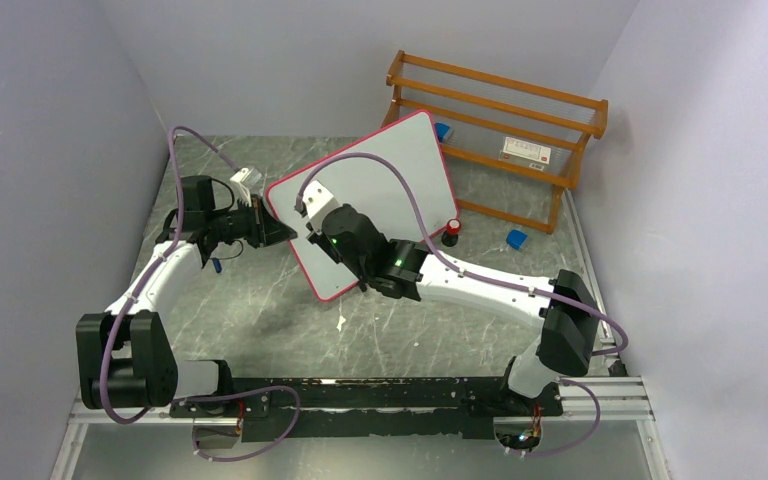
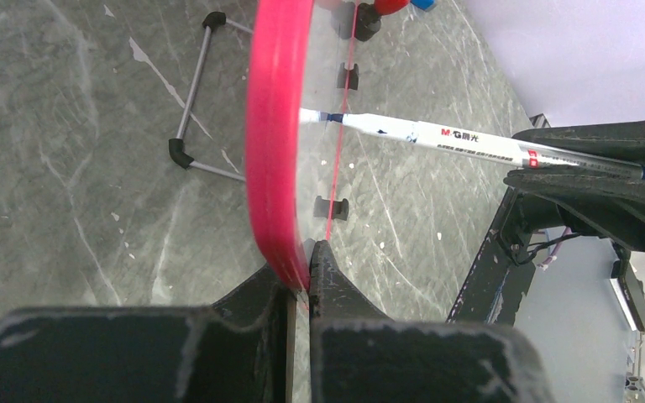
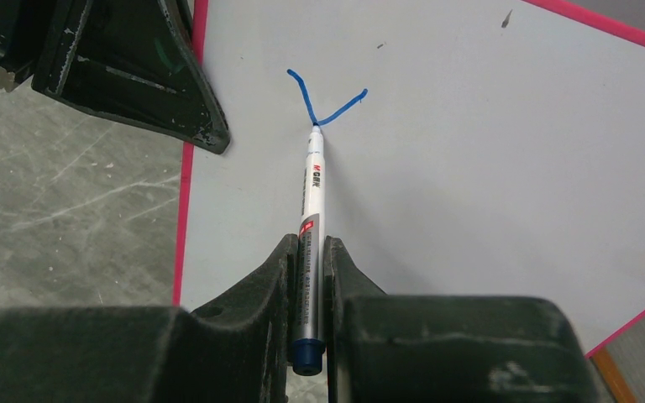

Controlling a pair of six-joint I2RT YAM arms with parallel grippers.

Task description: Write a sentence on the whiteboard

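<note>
Left end effector: one whiteboard; right end effector: one marker.

Probably a robotics lab: blank walls enclose a marbled tabletop.

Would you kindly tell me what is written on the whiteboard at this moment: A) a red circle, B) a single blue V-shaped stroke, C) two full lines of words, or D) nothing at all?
B: the right wrist view shows the whiteboard bearing just one blue V-shaped stroke, with the marker in the right gripper touching its vertex.
</note>
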